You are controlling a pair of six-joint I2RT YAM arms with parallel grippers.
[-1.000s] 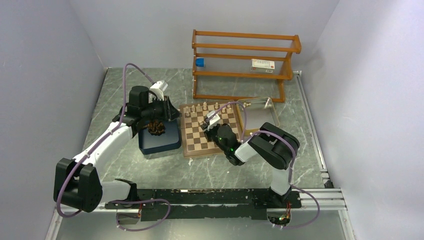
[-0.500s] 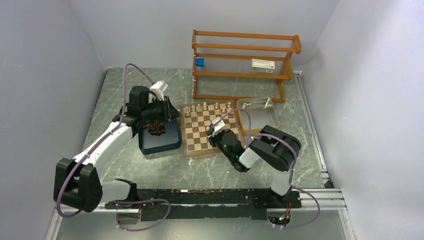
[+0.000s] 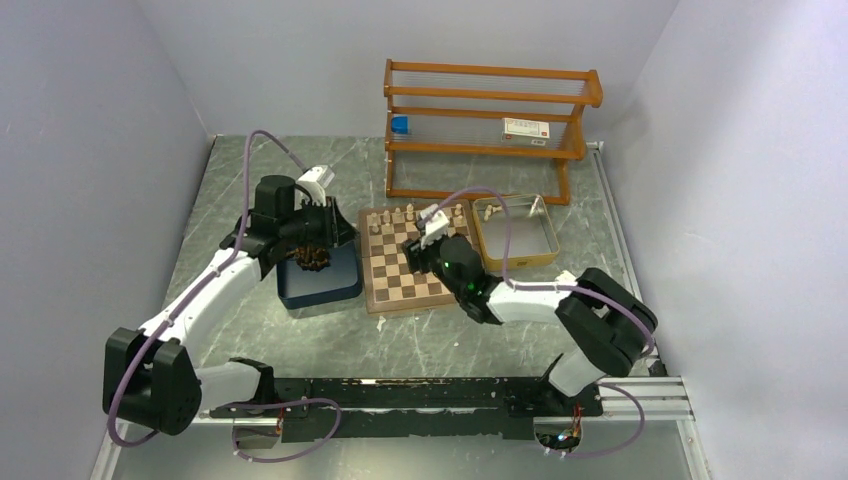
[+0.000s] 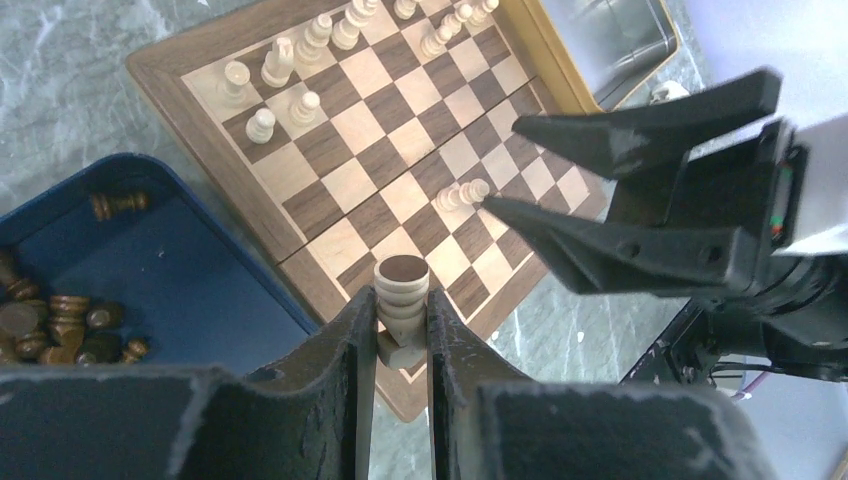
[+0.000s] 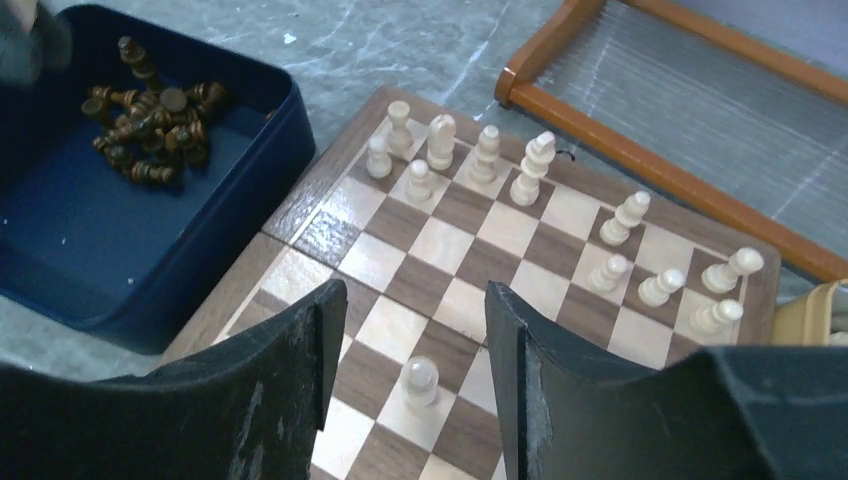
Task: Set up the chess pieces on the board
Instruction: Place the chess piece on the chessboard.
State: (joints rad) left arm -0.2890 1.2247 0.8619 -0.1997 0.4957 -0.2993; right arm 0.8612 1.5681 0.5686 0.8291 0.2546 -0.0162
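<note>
Right end effector [image 5: 415, 292], spread above a pale pawn [image 5: 419, 378], should rise straight clear; left end effector [image 4: 400, 302] pinches a piece [image 4: 401, 275].

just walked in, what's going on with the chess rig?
Both arms are setting up the chessboard. The left hand is shut on a pale piece, holding it near the board's edge beside the blue tray, where the dark pieces lie heaped. The right hand is open above a lone cream pawn mid-board. Other cream pieces line the far rows, with gaps.
</note>
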